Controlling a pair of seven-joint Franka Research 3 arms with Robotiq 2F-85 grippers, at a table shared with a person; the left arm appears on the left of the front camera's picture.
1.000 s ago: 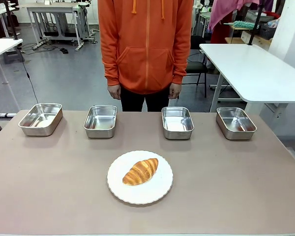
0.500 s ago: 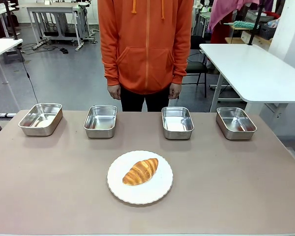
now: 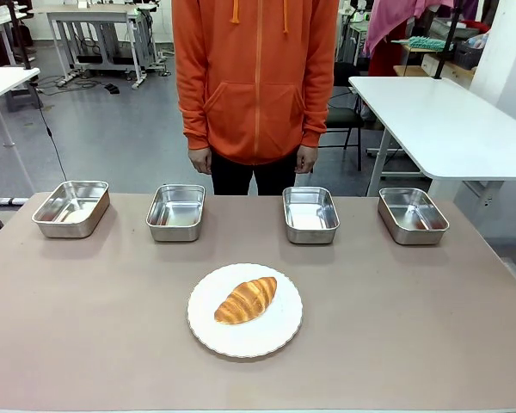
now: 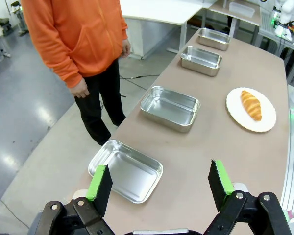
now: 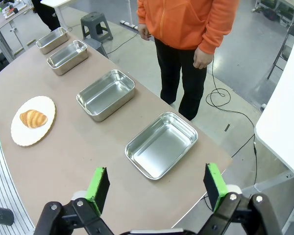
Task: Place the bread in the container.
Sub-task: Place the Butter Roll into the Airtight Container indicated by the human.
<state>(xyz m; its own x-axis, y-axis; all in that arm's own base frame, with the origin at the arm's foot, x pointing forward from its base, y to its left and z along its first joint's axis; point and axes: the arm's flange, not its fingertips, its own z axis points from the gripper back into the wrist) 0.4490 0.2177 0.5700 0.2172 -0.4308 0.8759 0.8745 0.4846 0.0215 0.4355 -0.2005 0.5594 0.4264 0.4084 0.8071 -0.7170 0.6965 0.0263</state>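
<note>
- Golden-brown croissant (image 3: 246, 300) lies in the middle of a white plate (image 3: 275, 331) on the near half of the brown table (image 3: 430, 327), midway between left and right.
- Four steel trays line the far edge, well apart from the plate: the left-end tray (image 3: 64, 228), left-middle tray (image 3: 174, 234), right-middle tray (image 3: 310, 237) and right-end tray (image 3: 415, 238).
- A person (image 3: 256, 77) in an orange hooded jacket stands beyond the far edge, behind the two middle trays, arms hanging down.
- At the table's left end, the left gripper (image 4: 159, 178) hangs above the surface, jaws spread wide and gripping nothing; the left-end tray lies just past its green pads (image 4: 97, 182).
- At the right end, the right gripper (image 5: 155, 178) hangs likewise, jaws wide apart and gripping nothing, with the right-end tray beyond its fingers.
</note>
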